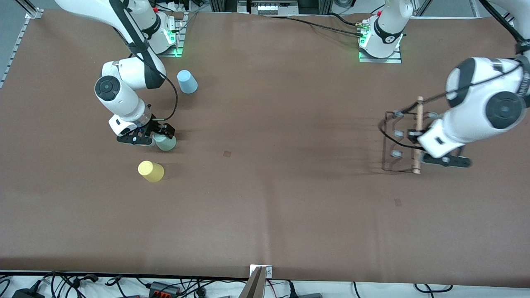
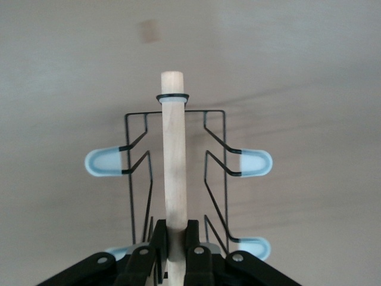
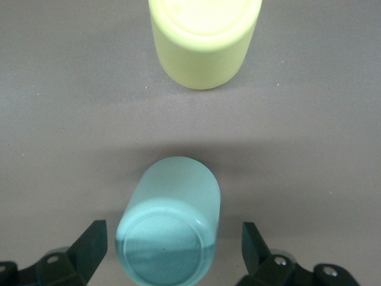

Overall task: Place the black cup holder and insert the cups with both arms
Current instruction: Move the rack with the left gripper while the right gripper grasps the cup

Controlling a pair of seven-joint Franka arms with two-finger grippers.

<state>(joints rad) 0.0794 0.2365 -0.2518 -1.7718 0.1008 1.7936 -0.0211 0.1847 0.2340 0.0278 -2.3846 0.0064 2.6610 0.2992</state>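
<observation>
Wrist views show left hand [image 2: 175,250] pinching rod handle [image 2: 174,155], right hand [image 3: 172,244] spread.

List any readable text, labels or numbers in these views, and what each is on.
None can be read.
Cups, holder and table: no print.
Left arm's base: a small mark on its black band, too small to read.
Boxes at the front view's edges: lettering, if any, too small to tell.
</observation>
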